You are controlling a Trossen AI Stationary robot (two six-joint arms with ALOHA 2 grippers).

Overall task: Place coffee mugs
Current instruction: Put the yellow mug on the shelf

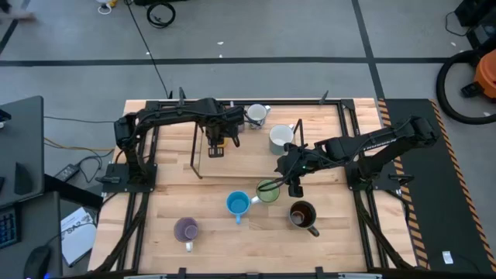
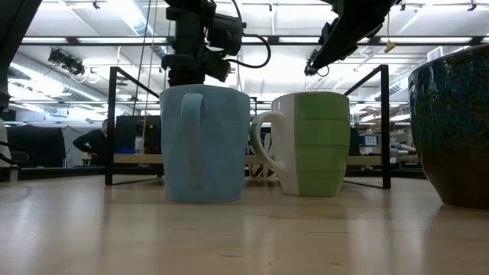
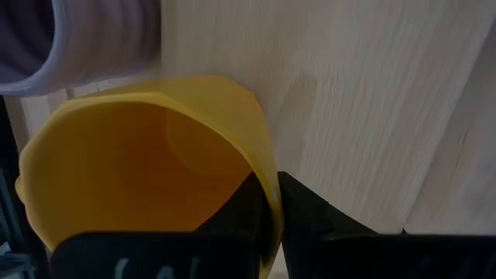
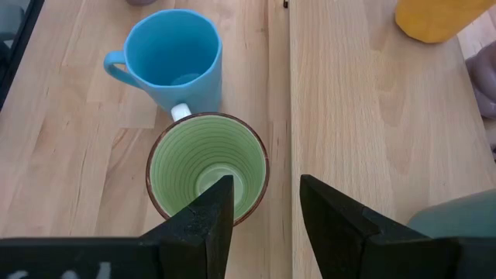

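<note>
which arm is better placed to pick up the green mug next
The right. Its right gripper hangs open directly above the green mug, fingers clear of the rim. The left gripper is busy at the rack, shut on the orange mug.

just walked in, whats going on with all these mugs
A two-armed robot is setting out coffee mugs on a wooden table. The left end effector is clamped on the rim of an orange mug near the black wire rack. The right end effector hangs open over the green mug, which stands beside the blue mug. Brown, purple and white mugs stand elsewhere on the table.
</note>
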